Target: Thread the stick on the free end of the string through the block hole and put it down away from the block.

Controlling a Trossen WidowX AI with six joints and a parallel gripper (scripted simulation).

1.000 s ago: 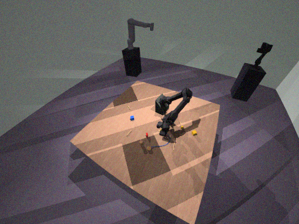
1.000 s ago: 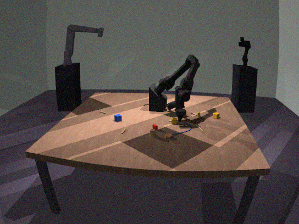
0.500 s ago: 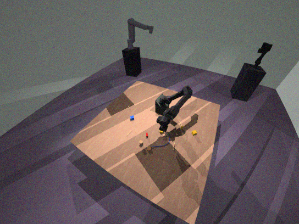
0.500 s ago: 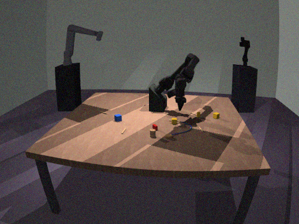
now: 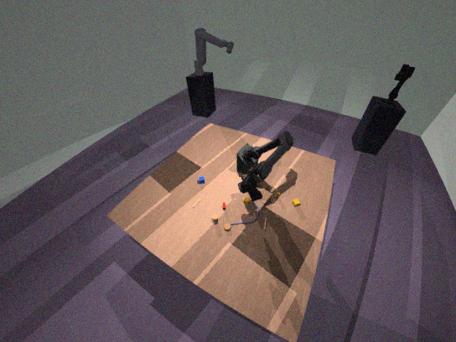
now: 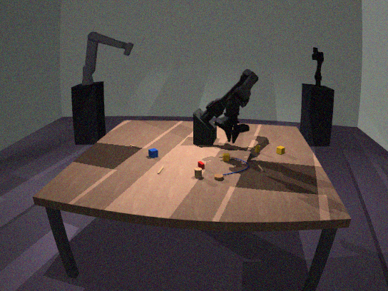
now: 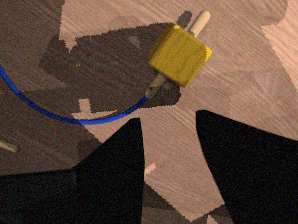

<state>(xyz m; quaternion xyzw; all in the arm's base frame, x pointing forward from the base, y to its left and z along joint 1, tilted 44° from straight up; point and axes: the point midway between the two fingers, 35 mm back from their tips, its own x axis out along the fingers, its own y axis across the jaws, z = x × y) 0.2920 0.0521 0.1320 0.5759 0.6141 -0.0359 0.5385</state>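
Note:
The yellow block (image 5: 246,200) (image 6: 226,157) (image 7: 180,55) stands on the table. The stick (image 7: 201,22) runs through its hole, with one end out on each side in the wrist view. The blue string (image 5: 243,223) (image 6: 232,173) (image 7: 95,121) is fixed to the end nearer my fingers and lies in a curve to the round wooden button (image 5: 227,227) (image 6: 218,177). The string itself is outside the hole. My gripper (image 5: 256,197) (image 6: 232,141) (image 7: 168,123) is partly open and empty, above the table near the block.
A yellow cube (image 5: 296,202) (image 6: 280,150) and a smaller yellow piece (image 5: 277,194) (image 6: 257,148) lie right of the block. A red piece (image 5: 224,205) (image 6: 201,165), tan cylinder (image 5: 215,219) (image 6: 197,172), blue cube (image 5: 201,180) (image 6: 153,153) and loose sticks lie around.

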